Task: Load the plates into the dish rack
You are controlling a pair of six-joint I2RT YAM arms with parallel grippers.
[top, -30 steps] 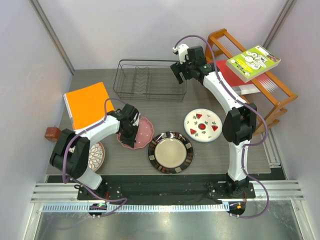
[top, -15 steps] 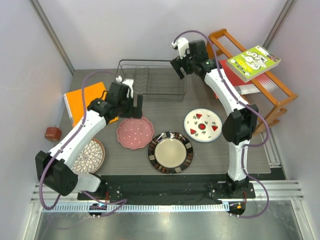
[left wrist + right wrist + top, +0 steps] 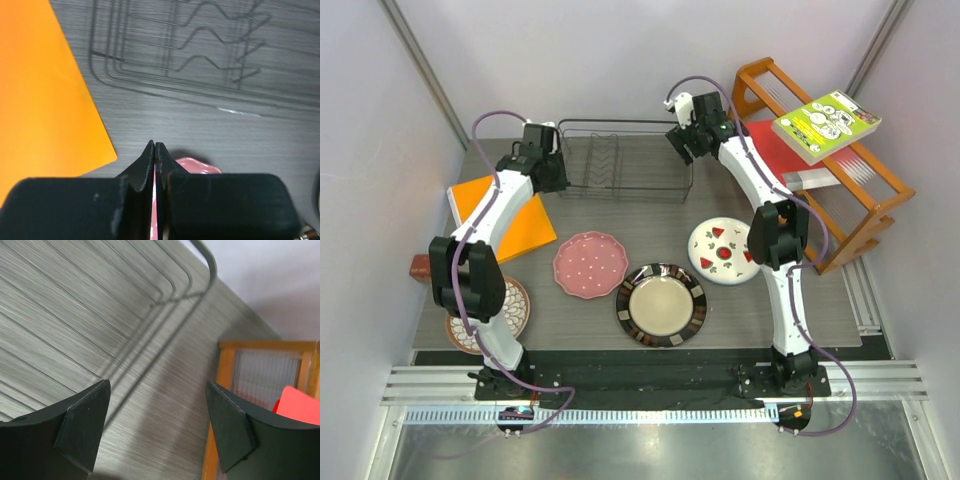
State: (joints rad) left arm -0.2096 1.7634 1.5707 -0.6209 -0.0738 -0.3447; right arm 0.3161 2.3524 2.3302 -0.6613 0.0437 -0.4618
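Observation:
The black wire dish rack [image 3: 620, 160] stands at the back and holds nothing. It also shows in the left wrist view [image 3: 200, 60] and the right wrist view [image 3: 150, 305]. The pink scalloped plate [image 3: 590, 264] lies flat on the table. The dark-rimmed plate [image 3: 661, 304] and the white fruit plate [image 3: 725, 250] lie to its right. The brown petal plate [image 3: 510, 310] is partly hidden by the left arm. My left gripper [image 3: 548, 172] [image 3: 155, 145] is shut and empty by the rack's left end. My right gripper [image 3: 680, 140] [image 3: 157, 390] is open and empty at the rack's right end.
An orange board [image 3: 495, 215] lies at the left. An orange wooden shelf [image 3: 820, 160] at the right carries a green book [image 3: 825, 125] and a red item [image 3: 775, 140]. A small brown object [image 3: 423, 266] sits at the table's left edge.
My left gripper has left the pink plate and moved back-left to the rack's left end. The pink plate now lies flat. My right gripper moved slightly lower.

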